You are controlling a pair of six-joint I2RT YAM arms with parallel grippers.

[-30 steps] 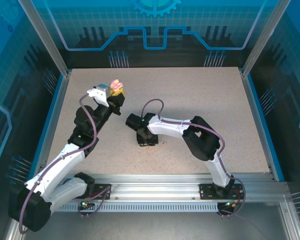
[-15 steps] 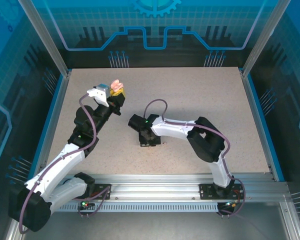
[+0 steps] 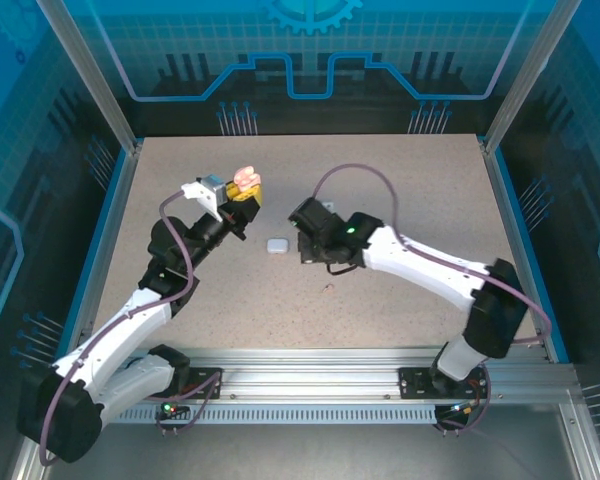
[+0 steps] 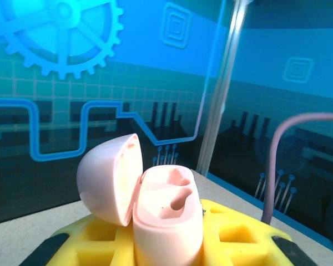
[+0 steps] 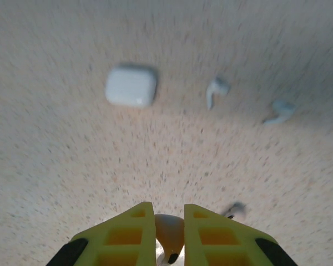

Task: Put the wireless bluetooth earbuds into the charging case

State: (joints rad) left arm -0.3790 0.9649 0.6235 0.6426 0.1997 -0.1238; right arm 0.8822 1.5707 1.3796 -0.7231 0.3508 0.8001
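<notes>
Left gripper (image 4: 166, 246) is clamped tight on the base of the pink charging case (image 4: 167, 213). The case stands upright between the yellow fingers with its lid (image 4: 108, 180) flipped open to the left, so you can see the empty earbud wells. That arm is reared up off the table (image 3: 400, 190), forearm climbing and wrist cocked so the gripper (image 3: 242, 195) points toward the back wall (image 4: 155, 72), with the case (image 3: 244, 177) well above the surface.

Right gripper (image 5: 168, 209) has its fingers nearly together, pinching a pale earbud (image 5: 169, 231) between the tips. That arm stretches from its base out left across the middle of the table, elbow off to the right and wrist raised, gripper angled down at the surface.

On the table in front of it is a closed white case (image 5: 131, 86), also visible from the top camera (image 3: 276, 245). Two white earbuds (image 5: 216, 90) lie loose to its right, apart from each other. There's a blurry bit (image 5: 236, 209) beside the right finger, can't tell what it is.
</notes>
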